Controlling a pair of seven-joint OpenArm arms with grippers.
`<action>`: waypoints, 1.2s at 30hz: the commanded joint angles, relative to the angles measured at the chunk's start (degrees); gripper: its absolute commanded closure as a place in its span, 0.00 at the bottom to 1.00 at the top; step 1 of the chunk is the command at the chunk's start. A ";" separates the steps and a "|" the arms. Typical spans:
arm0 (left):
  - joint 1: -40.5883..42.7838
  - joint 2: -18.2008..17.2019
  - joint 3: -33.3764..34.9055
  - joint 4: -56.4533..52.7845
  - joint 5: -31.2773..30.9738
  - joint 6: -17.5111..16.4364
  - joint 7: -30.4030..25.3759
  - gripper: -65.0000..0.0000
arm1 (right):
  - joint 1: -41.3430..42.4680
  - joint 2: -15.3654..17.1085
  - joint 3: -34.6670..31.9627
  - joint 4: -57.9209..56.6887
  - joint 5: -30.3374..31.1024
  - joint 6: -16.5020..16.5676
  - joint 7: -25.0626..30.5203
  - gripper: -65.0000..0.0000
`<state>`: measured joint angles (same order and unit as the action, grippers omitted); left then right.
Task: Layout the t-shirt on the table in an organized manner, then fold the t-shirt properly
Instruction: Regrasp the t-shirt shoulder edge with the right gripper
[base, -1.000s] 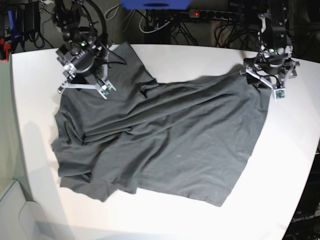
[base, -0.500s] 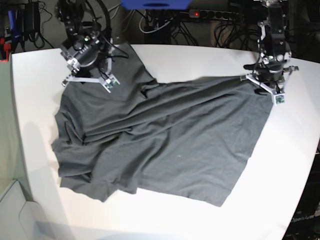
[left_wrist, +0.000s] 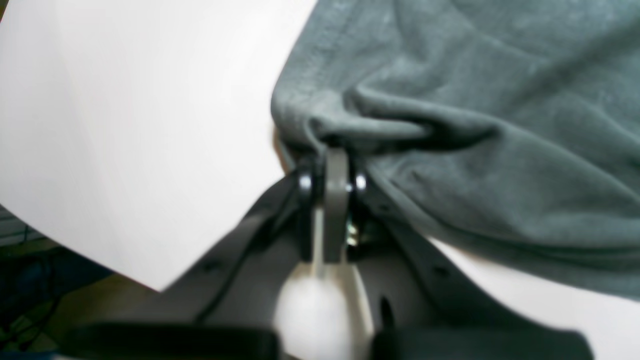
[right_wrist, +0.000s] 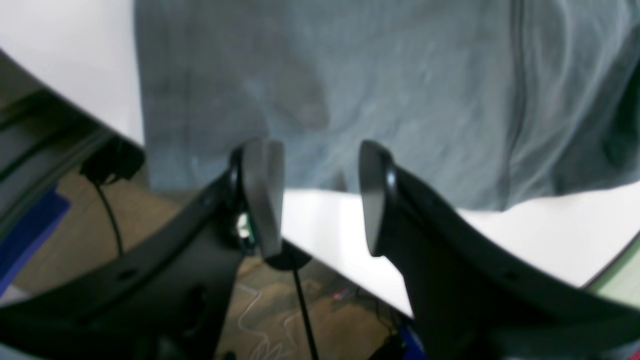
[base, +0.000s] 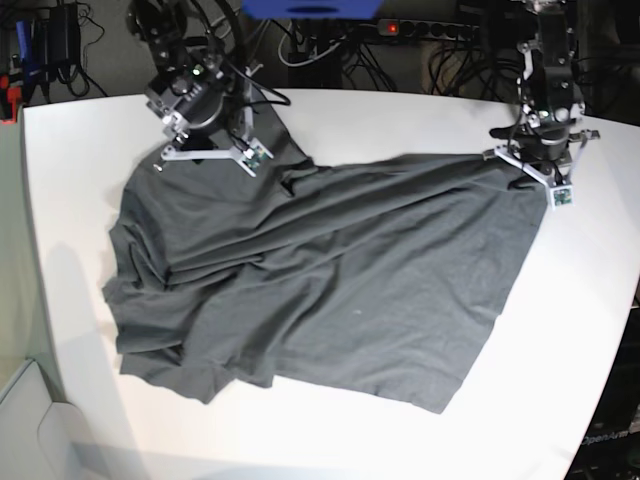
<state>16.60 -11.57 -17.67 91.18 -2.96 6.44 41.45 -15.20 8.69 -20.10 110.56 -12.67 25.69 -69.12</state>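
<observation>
Since a second ago, the right arm has slid over the shirt's sleeve part toward the middle of the desk, and the left arm has closed up on the cloth and turned a bit.

The white desk (base: 330, 120) is the biggest thing, and it fills most of the base view. The t-shirt (base: 330, 290) lies spread over the middle of it, dark grey and wrinkly. One side is bunched in folds near the desk's left edge in that view. A far corner of the shirt stretches out to the left end effector (base: 537, 167).

The left end effector (left_wrist: 332, 165) is clenched on the t-shirt (left_wrist: 475, 110). Its two tips are squeezed together with a pinch of the hem between them, and the cloth puckers there.

The right end effector (base: 205, 150) sits at the far edge of the shirt. In its own wrist view, the right end effector (right_wrist: 317, 195) is released, with a gap between its tips and nothing in it. The t-shirt (right_wrist: 380, 90) lies flat just past them.
</observation>
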 joint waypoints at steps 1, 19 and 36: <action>0.41 -0.43 -0.22 0.38 0.28 0.29 1.23 1.00 | 0.56 -0.03 0.10 0.07 -0.21 -0.07 0.16 0.60; 1.47 -0.69 -0.22 4.69 0.46 0.29 1.41 1.00 | 2.85 0.59 -3.24 -5.20 -0.21 -0.07 -0.28 0.68; 5.51 -0.87 -6.28 12.87 2.57 -0.15 3.78 1.00 | 3.20 -0.12 -5.09 -4.32 -0.74 -0.15 -2.75 1.00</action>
<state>21.85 -11.70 -23.31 102.96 -0.91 5.98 46.30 -11.94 8.45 -25.12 105.58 -13.06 25.02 -72.20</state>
